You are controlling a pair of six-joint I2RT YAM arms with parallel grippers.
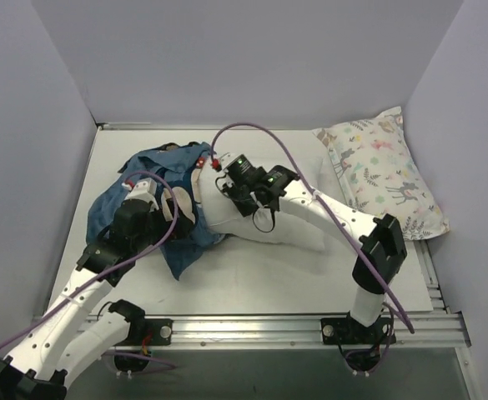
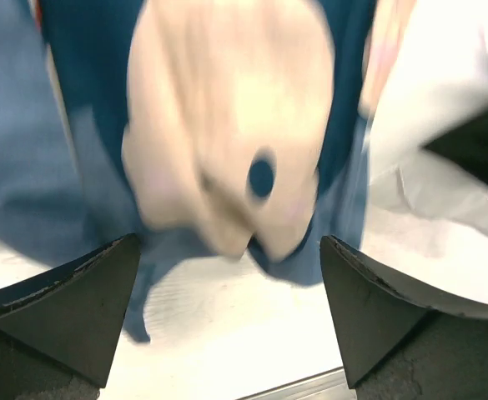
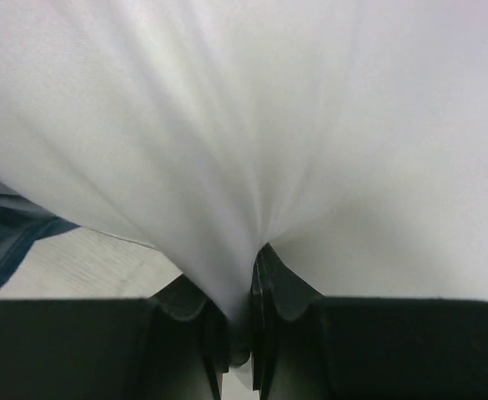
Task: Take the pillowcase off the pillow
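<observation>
The navy pillowcase [image 1: 118, 208] lies bunched at the left of the table, still over the left end of the white pillow [image 1: 289, 233]. My left gripper [image 1: 148, 200] hovers over it. In the left wrist view this gripper [image 2: 231, 308] is open and empty, with the blurred pillowcase and its pale mouse face [image 2: 227, 125] just beyond the fingertips [image 2: 68, 308] and the pillow [image 2: 444, 100] at the right. My right gripper [image 1: 224, 179] is at the pillow's left part. In the right wrist view it [image 3: 242, 300] is shut on a pinch of the pillow's white cloth [image 3: 244, 125]. A corner of the pillowcase [image 3: 10, 233] shows at the left.
A white pillow printed with pastel animals and leaves [image 1: 385, 171] leans at the back right corner. Grey walls close in the table on the left, back and right. A metal rail [image 1: 310, 321] runs along the front edge. Purple cables [image 1: 294, 162] loop over both arms.
</observation>
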